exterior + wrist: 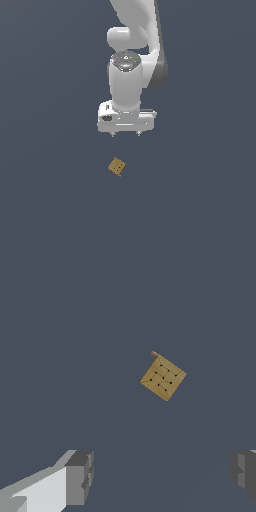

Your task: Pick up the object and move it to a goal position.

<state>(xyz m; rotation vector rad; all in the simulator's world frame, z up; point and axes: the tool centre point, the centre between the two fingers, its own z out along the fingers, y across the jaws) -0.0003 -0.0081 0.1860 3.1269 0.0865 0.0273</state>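
White end effector (126, 134) spread wide and empty, poised above small flat tan-brown square block with dark dots (117, 166), block rotated diamond-wise, well apart.

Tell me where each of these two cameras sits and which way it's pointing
Exterior view: off the arm, facing the white arm and its gripper, which hangs above the tan block on the grey surface; its exact position cannot be told.
Wrist view: mounted on the wrist, looking past the two spread fingertips toward the block on the same surface.
Shared: both show the block, lying free and turned diagonally, and the open gripper not touching it.
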